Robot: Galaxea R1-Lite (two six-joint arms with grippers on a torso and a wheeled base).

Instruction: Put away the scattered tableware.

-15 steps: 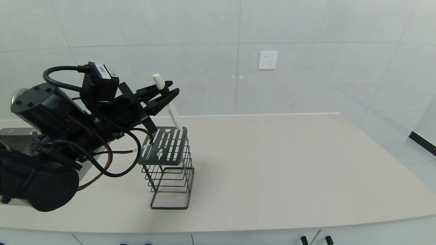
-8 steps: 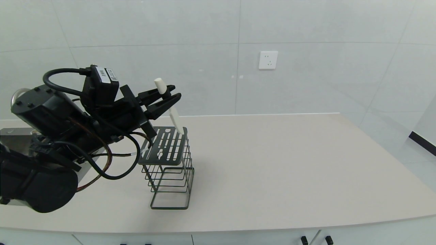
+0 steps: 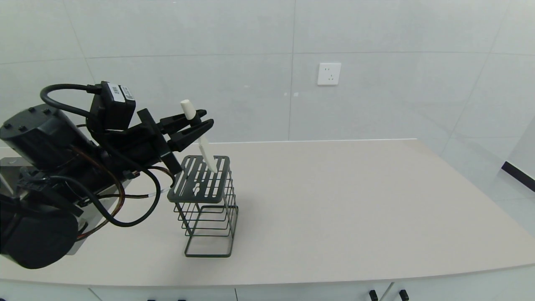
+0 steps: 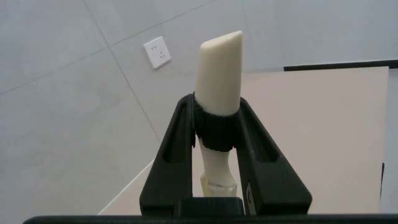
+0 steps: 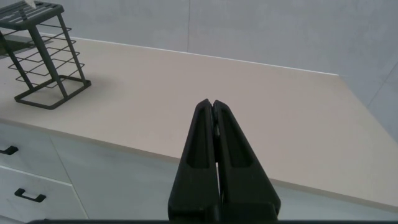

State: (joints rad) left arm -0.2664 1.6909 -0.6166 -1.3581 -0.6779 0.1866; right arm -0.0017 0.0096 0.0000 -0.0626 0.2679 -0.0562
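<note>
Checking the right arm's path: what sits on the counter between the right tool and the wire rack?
Nothing; in the right wrist view the counter from right tool to wire rack lies bare.

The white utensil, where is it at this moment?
In the head view the white utensil is on the left, tilted, held by the left claw, with its lower tip at the slotted top of the black wire rack on the counter.
</note>
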